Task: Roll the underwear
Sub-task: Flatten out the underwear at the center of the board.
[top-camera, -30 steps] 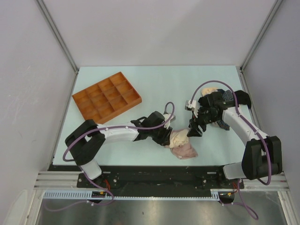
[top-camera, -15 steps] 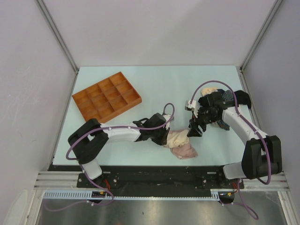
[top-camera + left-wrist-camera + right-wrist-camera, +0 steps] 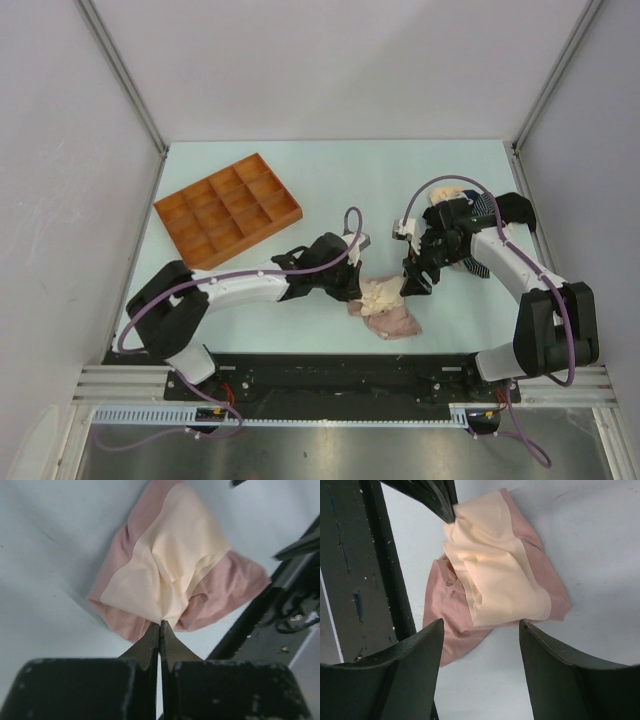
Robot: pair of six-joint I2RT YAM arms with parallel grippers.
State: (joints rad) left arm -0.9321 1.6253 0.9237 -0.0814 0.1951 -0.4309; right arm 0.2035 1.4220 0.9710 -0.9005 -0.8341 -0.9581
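Left pinch on the pink-beige underwear, lower centre of the top view.

From the left: left gripper (image 3: 357,289) closed tight, tips nipping the cream-lined corner at the left end of the underwear (image 3: 392,312). Lies crumpled on the table (image 3: 330,180), long axis slanting from that pinched corner down toward the lower right and the near edge. Just right and slightly higher in frame, right gripper (image 3: 414,282) poised over the cloth's far half, jaws wide apart, holding nothing. Judged next: carry the held corner rightward along that axis to start the roll, with the left arm nearer and already attached and the right free to pin the other end.
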